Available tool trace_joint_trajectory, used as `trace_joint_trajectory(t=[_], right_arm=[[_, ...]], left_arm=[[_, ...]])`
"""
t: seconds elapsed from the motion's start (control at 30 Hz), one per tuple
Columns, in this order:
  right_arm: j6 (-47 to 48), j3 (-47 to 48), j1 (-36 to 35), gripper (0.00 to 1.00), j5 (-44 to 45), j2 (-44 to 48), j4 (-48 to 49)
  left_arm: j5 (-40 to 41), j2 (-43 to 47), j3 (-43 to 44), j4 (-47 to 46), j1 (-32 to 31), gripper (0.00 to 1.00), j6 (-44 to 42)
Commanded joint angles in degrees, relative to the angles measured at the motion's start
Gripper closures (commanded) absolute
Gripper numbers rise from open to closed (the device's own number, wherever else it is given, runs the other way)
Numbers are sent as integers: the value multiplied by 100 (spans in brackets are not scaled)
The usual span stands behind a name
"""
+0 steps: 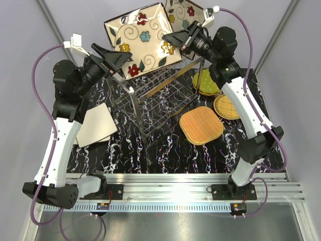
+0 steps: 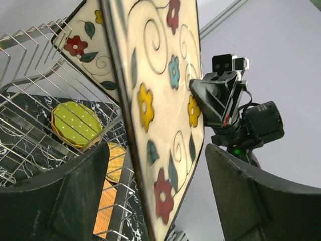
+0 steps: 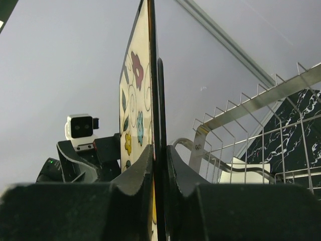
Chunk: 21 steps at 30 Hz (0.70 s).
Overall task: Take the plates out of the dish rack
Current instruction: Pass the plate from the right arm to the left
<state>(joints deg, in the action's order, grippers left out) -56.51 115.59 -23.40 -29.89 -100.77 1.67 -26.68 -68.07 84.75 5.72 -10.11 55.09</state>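
Right jaws are clamped on the right edge of the big flowered plate (image 1: 143, 42), which stands up over the back of the rack (image 1: 160, 100). Left jaws sit open around its left edge, not pinching.

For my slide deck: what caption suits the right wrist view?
Right gripper clamps the upright flower-patterned plate by its edge, dish rack alongside.

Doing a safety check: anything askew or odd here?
The flowered plate hangs tilted above the dish rack, pinched at one edge by the right gripper alone; left gripper open around its other edge.
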Motion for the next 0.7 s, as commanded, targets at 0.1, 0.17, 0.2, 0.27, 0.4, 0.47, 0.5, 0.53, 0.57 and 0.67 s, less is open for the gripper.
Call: trace_joint_trajectory(t=[0.1,0.17,0.2,0.27,0.4,0.47,0.5,0.53,0.57,0.67], right_arm=[[-168,157,-130,100,1,646,1213],[-132,122,-165,100,-17,664,1230],[-106,104,-165,100,-26,673,1230],[-79,78,-191,100,-43,682,1239],[-18,16,-235,100,-87,690,1300],[17,-62,-279,100,-122,708,1353],[61,-89,-279,100,-140,717,1371],[79,-115,-297,100,-131,725,1380],[88,-177,-297,99,-149,734,1397],[166,-291,-306,90,-140,778,1424]], left_arm=[[48,5,261,-422,-26,38,63],[40,5,244,-422,-26,45,90],[40,5,226,-440,-26,52,90],[31,5,209,-457,-26,58,116],[-48,-22,191,-510,-26,76,186],[-66,-22,182,-554,-35,91,221],[-109,-4,156,-554,-26,98,239],[-118,13,138,-684,-26,100,309],[-127,66,103,-860,-35,100,344],[-162,145,-72,-1150,-9,100,555]])
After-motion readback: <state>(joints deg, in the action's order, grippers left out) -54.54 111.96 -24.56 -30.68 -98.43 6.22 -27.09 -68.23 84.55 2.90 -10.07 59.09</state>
